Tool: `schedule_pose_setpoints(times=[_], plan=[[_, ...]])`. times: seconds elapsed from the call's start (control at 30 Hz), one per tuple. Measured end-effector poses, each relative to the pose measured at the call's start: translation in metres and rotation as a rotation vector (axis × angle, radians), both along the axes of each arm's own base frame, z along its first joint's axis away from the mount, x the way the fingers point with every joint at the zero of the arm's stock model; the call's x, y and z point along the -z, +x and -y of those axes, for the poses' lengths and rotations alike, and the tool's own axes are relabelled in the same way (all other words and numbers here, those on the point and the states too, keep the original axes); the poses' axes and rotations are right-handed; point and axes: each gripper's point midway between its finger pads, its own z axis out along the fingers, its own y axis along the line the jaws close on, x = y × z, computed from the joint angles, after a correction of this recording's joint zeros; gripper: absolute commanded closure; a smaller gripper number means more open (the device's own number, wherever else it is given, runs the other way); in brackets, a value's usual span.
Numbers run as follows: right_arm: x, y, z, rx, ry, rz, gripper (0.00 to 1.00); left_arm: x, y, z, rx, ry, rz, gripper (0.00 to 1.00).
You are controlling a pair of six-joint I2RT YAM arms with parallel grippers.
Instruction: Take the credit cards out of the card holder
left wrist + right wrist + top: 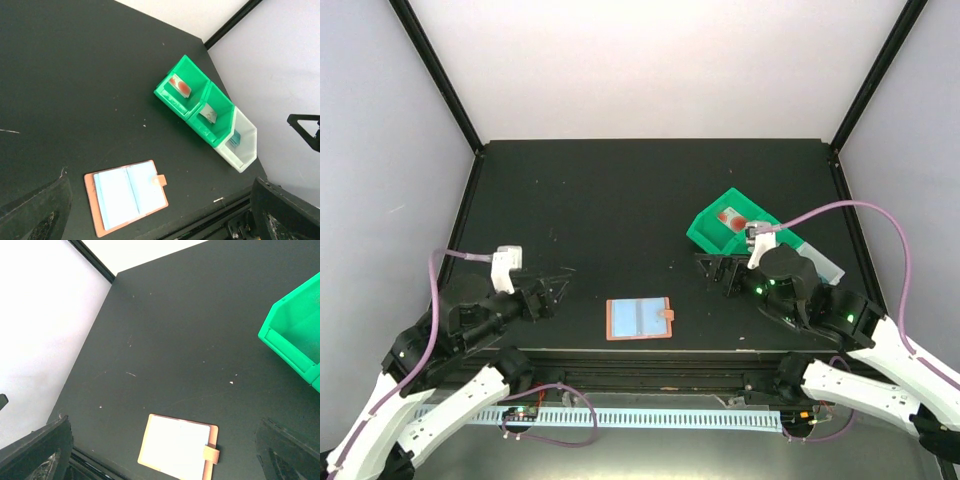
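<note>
Both grippers clear of the work. Left gripper (560,288): fingers (35,215) spread wide, nothing between them, nothing touched. Right gripper (712,273): same, fingers (290,452) at full spread and bare. The card holder (640,319) lies flat and open on the table (610,200), pale blue pockets up, snap tab (160,180) sticking out on its right edge. It sits between the two grippers and touches neither. On the left wrist cam it's just ahead of the fingers, in the gap between them, closer to the left-hand finger. On the right wrist cam it's also in the gap, roughly centred and close in. It's washed out there, so no pocket detail. Can't tell from any view whether a card is tucked in the pockets. Cards visible are all in the row of bins, well ahead of the left fingers and off toward the right-hand one. A red-marked card (179,86) leans in the far green bin (172,97), a pale grey card (209,113) stands in the second green bin (202,131), and a teal card (235,139) is in the white bin (245,159) at the near end of the row. On the top cam the right arm sits over the near part of that row, with the gripper fingers just beside the green bin's left side, not touching it as far as I can see. On the right wrist cam the far green bin's corner shows ahead of the right-hand finger.
</note>
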Motion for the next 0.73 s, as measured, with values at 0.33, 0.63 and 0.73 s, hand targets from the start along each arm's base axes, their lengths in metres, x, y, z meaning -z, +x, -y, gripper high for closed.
schedule_pose_setpoints(times=[0.33, 0.63, 0.73], plan=[[0.007, -0.003, 0.003, -0.006, 0.010, 0.012, 0.00, -0.005, -0.008, -0.015, -0.039, -0.044, 0.059, 0.01], [0.006, -0.004, 0.005, -0.006, 0.034, 0.028, 0.00, 0.003, -0.006, -0.015, -0.048, -0.045, 0.059, 0.01], [0.005, -0.003, 0.004, -0.006, 0.040, 0.032, 0.00, 0.001, -0.005, -0.015, -0.053, -0.052, 0.061, 0.01]])
